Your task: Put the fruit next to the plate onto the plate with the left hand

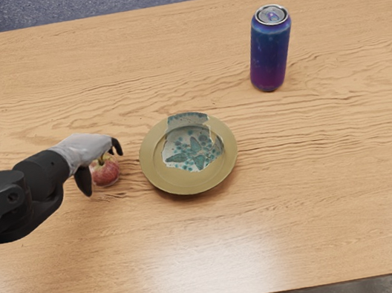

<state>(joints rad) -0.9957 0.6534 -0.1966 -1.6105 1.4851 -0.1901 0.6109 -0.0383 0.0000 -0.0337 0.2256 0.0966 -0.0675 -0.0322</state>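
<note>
A small red and yellow apple (107, 172) rests on the table just left of the plate (188, 154), a gold-rimmed dish with a blue-green pattern in its middle. My left hand (99, 165) comes in from the left edge and sits over the apple. Its dark-tipped fingers curl down around the fruit, thumb on the near left side, other fingers on the far side. The apple still touches the tabletop. Part of the fruit is hidden under the palm. The plate holds nothing.
A tall purple and blue drink can (269, 47) stands upright at the back right, well beyond the plate. The wooden table (269, 224) stretches wide in front and to the right.
</note>
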